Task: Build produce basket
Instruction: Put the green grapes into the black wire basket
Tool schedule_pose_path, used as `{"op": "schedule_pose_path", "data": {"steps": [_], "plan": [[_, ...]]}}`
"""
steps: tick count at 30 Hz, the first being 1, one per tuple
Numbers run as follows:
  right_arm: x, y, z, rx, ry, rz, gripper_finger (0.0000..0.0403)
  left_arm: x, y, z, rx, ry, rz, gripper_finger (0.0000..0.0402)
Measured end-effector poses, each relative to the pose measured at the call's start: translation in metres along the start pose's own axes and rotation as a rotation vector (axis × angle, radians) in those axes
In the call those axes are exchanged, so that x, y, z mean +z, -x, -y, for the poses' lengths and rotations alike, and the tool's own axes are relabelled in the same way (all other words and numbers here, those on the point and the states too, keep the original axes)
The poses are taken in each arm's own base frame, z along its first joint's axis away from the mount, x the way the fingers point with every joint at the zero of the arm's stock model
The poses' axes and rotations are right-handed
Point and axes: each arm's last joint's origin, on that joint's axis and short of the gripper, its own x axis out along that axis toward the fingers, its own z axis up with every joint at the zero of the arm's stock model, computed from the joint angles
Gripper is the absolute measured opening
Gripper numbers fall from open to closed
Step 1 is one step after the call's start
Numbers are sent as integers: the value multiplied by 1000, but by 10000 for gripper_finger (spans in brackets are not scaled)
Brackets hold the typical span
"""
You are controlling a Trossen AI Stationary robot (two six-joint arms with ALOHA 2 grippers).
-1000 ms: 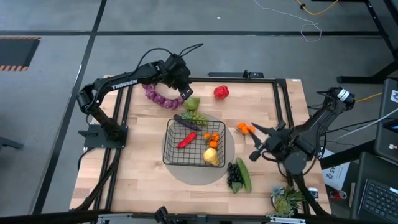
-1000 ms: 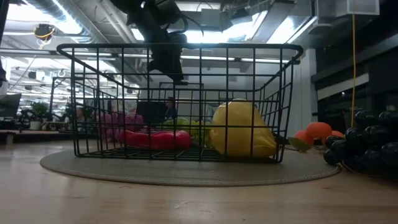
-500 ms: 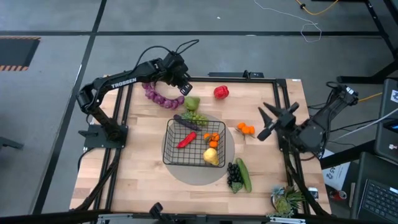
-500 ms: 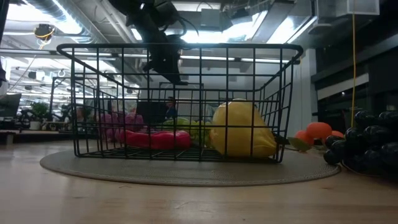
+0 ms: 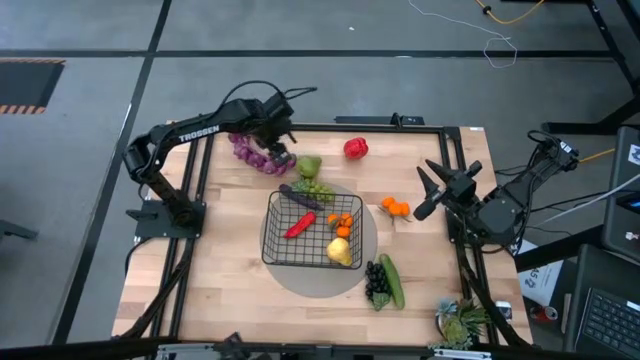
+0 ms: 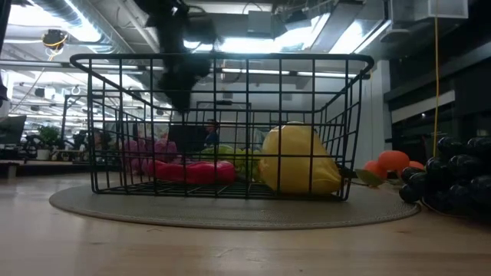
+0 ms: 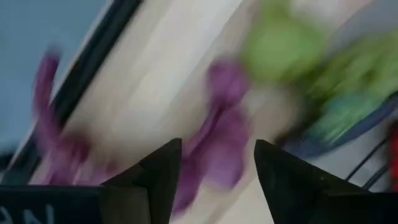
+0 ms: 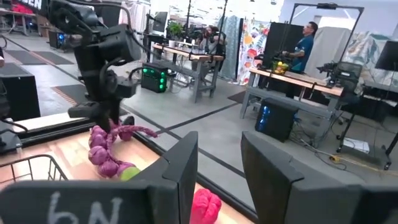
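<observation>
High view: the left tool (image 5: pixel 277 152), fingers wide, hovers over the knobbly purple string (image 5: pixel 255 155), the next produce to be grasped for the black wire basket (image 5: pixel 305 232).

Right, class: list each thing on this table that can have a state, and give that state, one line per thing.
basket: upright, partly filled
yellow pear: in the basket
red chili: in the basket
green pear: on the table, outside the basket
purple string: on the table under the left gripper
red pepper: on the table
cucumber: beside the grapes
left gripper: open
right gripper: open, empty
</observation>
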Motion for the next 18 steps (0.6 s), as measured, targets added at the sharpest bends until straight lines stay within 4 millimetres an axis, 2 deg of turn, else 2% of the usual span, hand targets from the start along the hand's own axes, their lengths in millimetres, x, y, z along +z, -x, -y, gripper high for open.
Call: {"op": "schedule_pose_path", "data": {"steps": [3,11,18], "plan": [[-5,0,0,11,4,-1,126,-10,0,-9,45,25,-109,197],[-12,0,-3,144,-58,-34,126,-12,-3,-36,68,55,-124,197],[-12,1,-5,204,-81,-52,126,-9,-17,-37,-130,-86,-137,196]]}}
